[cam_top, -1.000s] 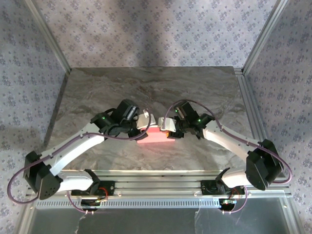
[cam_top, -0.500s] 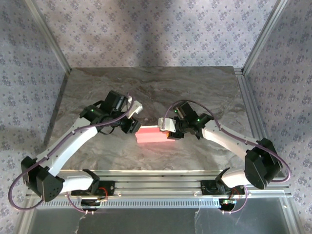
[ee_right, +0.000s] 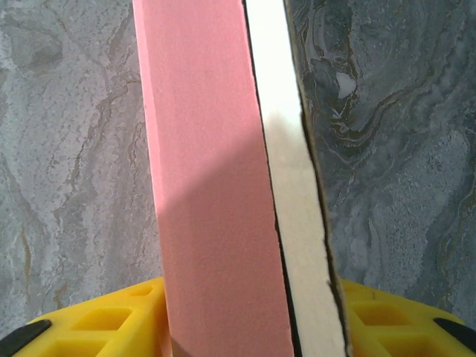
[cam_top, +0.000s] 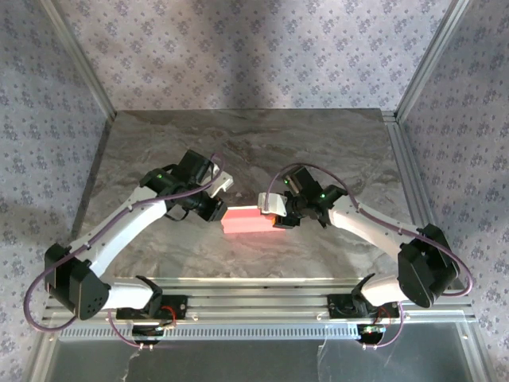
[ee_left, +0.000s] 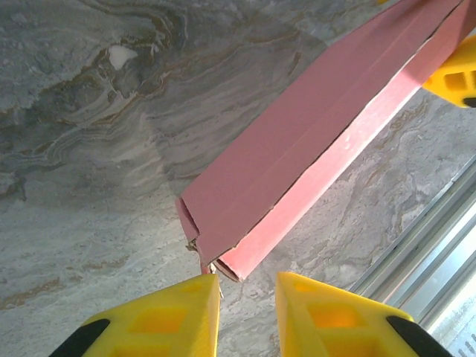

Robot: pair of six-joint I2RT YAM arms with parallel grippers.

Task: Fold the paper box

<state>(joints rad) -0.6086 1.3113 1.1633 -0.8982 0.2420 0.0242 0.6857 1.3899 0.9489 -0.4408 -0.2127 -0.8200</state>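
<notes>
Light in the top view is soft and even, with a paler sheen on the table in front of the paper box. In the left wrist view the box throws a grey shadow to its left, and the marble to its right glares pale. In the right wrist view shade covers the box's lower pink face, while its white edge looks nearly washed out.
</notes>
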